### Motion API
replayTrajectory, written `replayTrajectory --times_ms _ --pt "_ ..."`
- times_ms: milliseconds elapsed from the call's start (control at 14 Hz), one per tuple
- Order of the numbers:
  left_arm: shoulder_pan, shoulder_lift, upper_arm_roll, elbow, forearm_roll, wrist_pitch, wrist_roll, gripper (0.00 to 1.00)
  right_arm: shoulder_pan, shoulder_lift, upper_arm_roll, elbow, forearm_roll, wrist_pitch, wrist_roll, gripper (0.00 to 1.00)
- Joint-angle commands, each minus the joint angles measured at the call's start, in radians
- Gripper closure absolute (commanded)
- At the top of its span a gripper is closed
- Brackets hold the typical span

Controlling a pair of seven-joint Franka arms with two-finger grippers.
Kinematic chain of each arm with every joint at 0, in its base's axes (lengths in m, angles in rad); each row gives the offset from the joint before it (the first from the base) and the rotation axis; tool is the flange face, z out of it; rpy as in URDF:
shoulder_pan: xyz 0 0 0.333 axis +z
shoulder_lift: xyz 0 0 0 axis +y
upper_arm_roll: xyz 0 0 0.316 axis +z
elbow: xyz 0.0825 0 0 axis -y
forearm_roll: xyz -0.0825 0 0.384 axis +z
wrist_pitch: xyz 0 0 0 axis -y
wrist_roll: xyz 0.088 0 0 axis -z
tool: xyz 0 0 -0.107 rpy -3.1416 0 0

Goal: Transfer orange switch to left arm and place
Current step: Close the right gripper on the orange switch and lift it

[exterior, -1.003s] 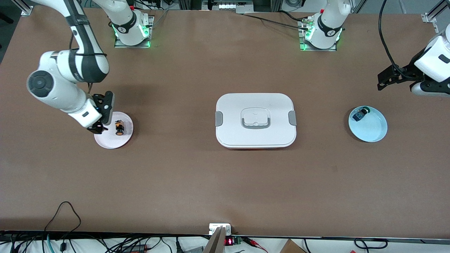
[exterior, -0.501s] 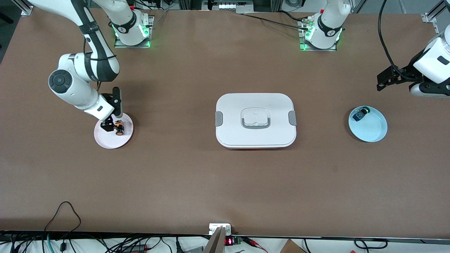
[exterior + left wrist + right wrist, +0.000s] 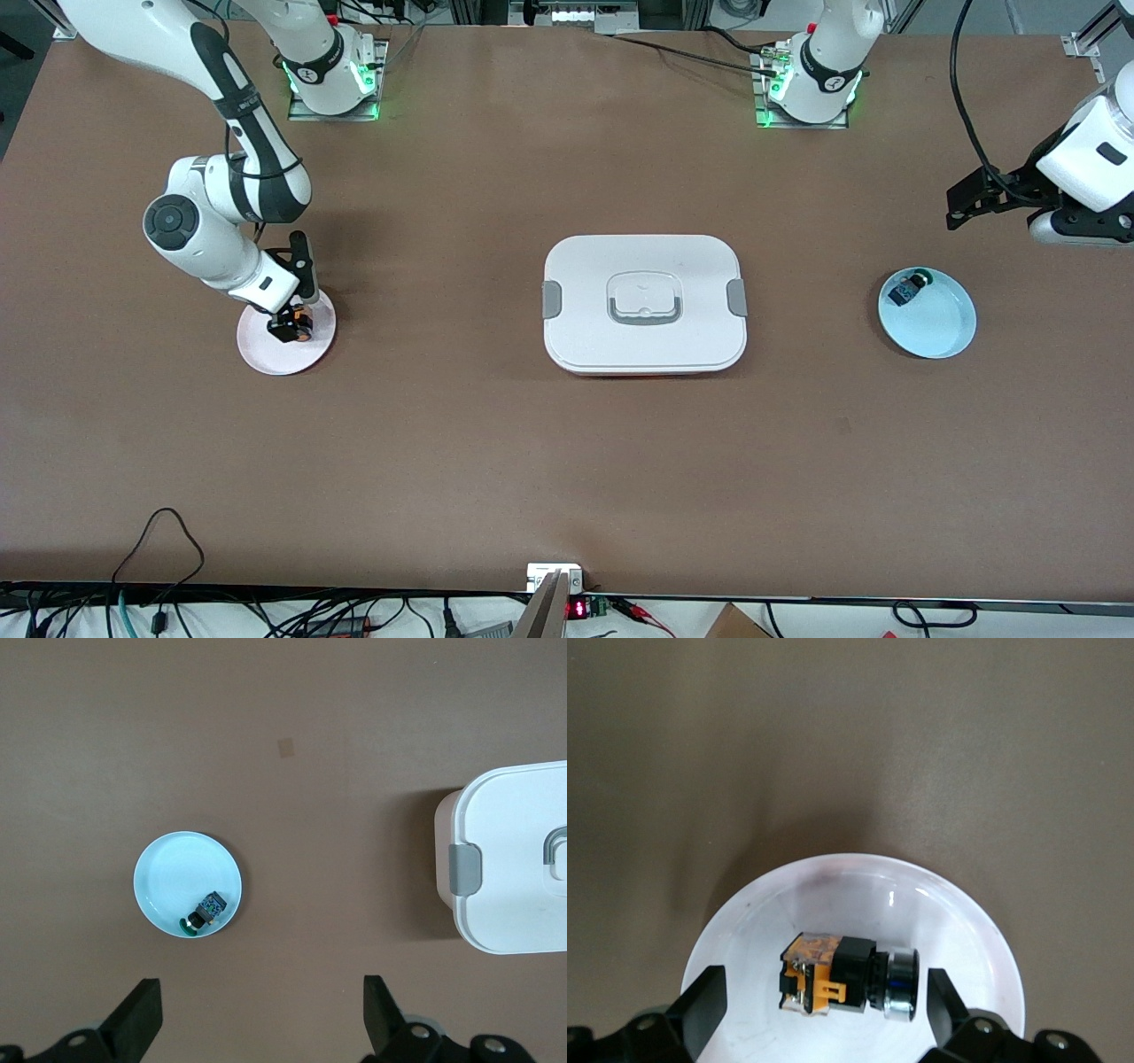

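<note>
Two jaws of your right gripper [image 3: 819, 1010] are standing fully apart, one on each side of the orange switch [image 3: 849, 976], and they are not touching it; nothing is gripped yet. You are straddling the part this way so that a plain closing move can catch it end to end. The switch is lying on its side in the pink plate [image 3: 266, 353], toward the right arm's end of the table, and the plate's shallow rim is keeping it from rolling off. In the front view the right gripper [image 3: 290, 326] is sitting low over that plate, covering most of the switch.

Your left gripper [image 3: 261, 1014] is also wide open and holding nothing. It is hanging over bare table near the blue plate [image 3: 939, 332], where the small blue part [image 3: 904, 292] with the green cap is resting; that arm is waiting, presumably for a handover.

The box [image 3: 644, 303] is sitting mid-table, between the two plates and well apart from both, lid on. My judgement: it is blocking the straight line between the plates, so you are going to need to carry the switch around or over it. Main risk now: the rounded part slipping as the jaws close.
</note>
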Motion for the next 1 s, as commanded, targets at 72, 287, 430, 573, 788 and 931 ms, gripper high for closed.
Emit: replayTrajectory --times_ms 72,287,430,573,788,931 --pt "-0.004 0.019 -0.006 0.035 -0.007 -0.018 -0.001 0.00 -0.023 0.025 0.007 -0.008 -0.010 0.018 -0.019 0.00" --pt "-0.001 0.028 -0.006 0.035 -0.008 -0.017 -0.001 0.00 -0.023 0.024 0.007 -0.018 -0.009 0.021 -0.012 0.00" --pt "-0.003 0.029 -0.006 0.035 -0.008 -0.017 -0.001 0.00 -0.020 0.016 0.007 -0.015 -0.009 0.023 -0.009 0.00" --pt "-0.003 0.037 -0.006 0.035 -0.008 -0.017 0.001 0.00 -0.014 0.005 0.007 -0.011 -0.007 0.016 0.000 0.00" --pt "-0.006 0.042 -0.006 0.035 -0.008 -0.015 0.001 0.00 -0.015 0.016 0.007 -0.013 -0.009 0.027 0.007 0.00" --pt "-0.009 0.052 -0.008 0.035 -0.012 -0.014 0.001 0.00 -0.017 0.028 0.007 -0.015 -0.007 0.042 0.002 0.00"
